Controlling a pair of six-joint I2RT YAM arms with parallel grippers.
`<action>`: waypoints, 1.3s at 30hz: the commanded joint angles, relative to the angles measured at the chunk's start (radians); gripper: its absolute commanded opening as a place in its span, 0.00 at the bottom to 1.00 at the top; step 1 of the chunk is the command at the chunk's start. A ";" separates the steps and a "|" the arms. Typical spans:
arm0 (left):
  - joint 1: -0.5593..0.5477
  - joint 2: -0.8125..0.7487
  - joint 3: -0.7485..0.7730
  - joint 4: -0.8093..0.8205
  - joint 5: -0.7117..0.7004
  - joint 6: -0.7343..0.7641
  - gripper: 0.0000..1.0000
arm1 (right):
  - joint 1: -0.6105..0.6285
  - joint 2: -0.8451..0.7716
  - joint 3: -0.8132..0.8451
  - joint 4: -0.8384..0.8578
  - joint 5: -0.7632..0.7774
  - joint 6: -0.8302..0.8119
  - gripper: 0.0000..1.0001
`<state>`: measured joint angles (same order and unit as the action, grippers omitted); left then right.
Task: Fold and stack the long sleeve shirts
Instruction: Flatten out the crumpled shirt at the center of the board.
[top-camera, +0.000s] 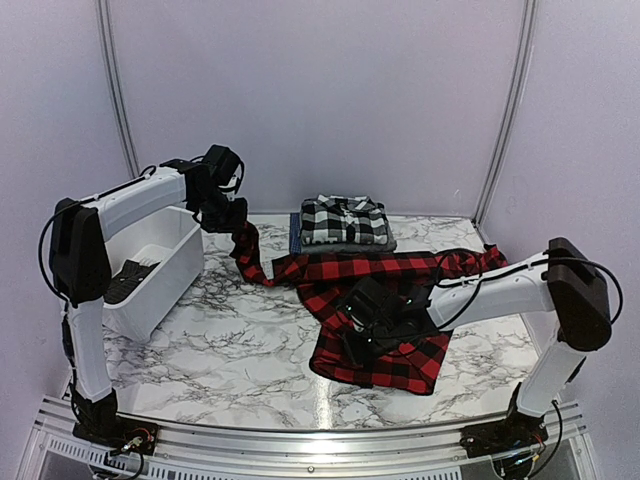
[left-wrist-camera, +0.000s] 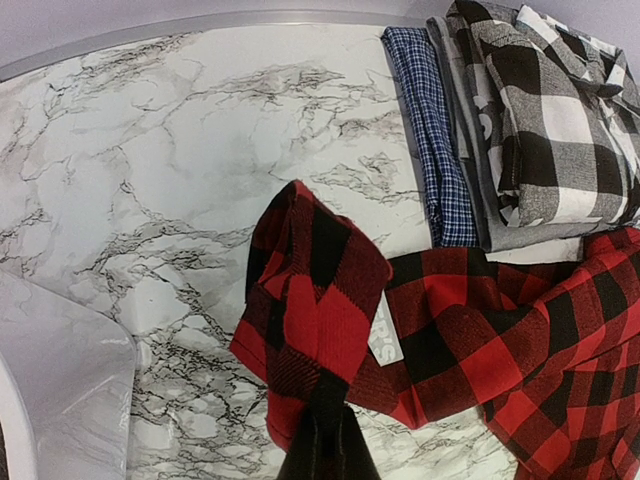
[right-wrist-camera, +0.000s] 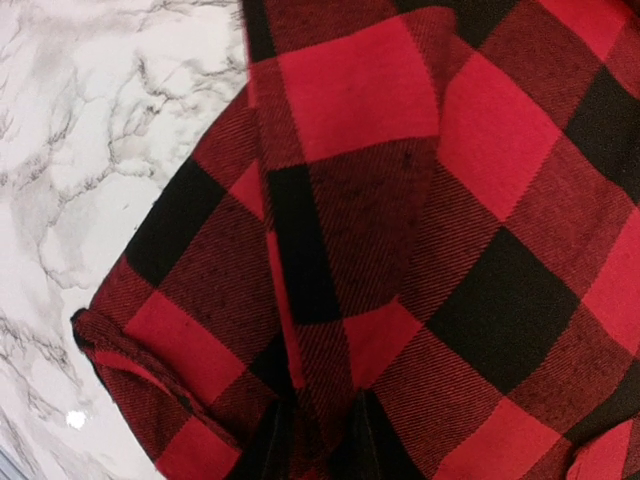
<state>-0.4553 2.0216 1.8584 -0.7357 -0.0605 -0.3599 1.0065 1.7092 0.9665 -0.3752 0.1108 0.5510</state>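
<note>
The red-and-black buffalo check shirt (top-camera: 385, 300) lies spread across the middle of the marble table. My left gripper (top-camera: 226, 214) is shut on the end of its left sleeve (left-wrist-camera: 315, 290) and holds it up off the table, near the tub; the fingers (left-wrist-camera: 325, 445) show pinched together. My right gripper (top-camera: 366, 335) is low on the shirt's body near the hem, with a ridge of cloth (right-wrist-camera: 320, 330) pinched between its fingers (right-wrist-camera: 366, 445). A folded stack stands at the back: the black-and-white plaid shirt (top-camera: 343, 220) on top, a grey one (left-wrist-camera: 470, 160) and a blue checked one (left-wrist-camera: 432, 130) beneath.
A white plastic tub (top-camera: 165, 275) stands at the left with a dark item (top-camera: 130, 280) inside; its corner shows in the left wrist view (left-wrist-camera: 60, 380). Bare marble table (top-camera: 230, 350) lies in front of the tub and left of the shirt. Walls close the back and sides.
</note>
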 joint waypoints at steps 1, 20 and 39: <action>0.001 0.014 0.017 0.015 0.005 0.012 0.02 | 0.044 -0.005 0.067 -0.044 -0.039 -0.018 0.06; 0.002 -0.052 -0.015 0.008 -0.030 0.045 0.16 | 0.184 0.244 0.621 -0.124 -0.651 -0.235 0.05; -0.063 -0.233 -0.152 0.008 -0.018 0.036 0.77 | 0.107 -0.120 0.123 -0.228 -0.014 0.074 0.56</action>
<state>-0.4664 1.8450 1.7355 -0.7280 -0.0944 -0.3141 1.1336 1.6337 1.1931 -0.5327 -0.0925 0.4828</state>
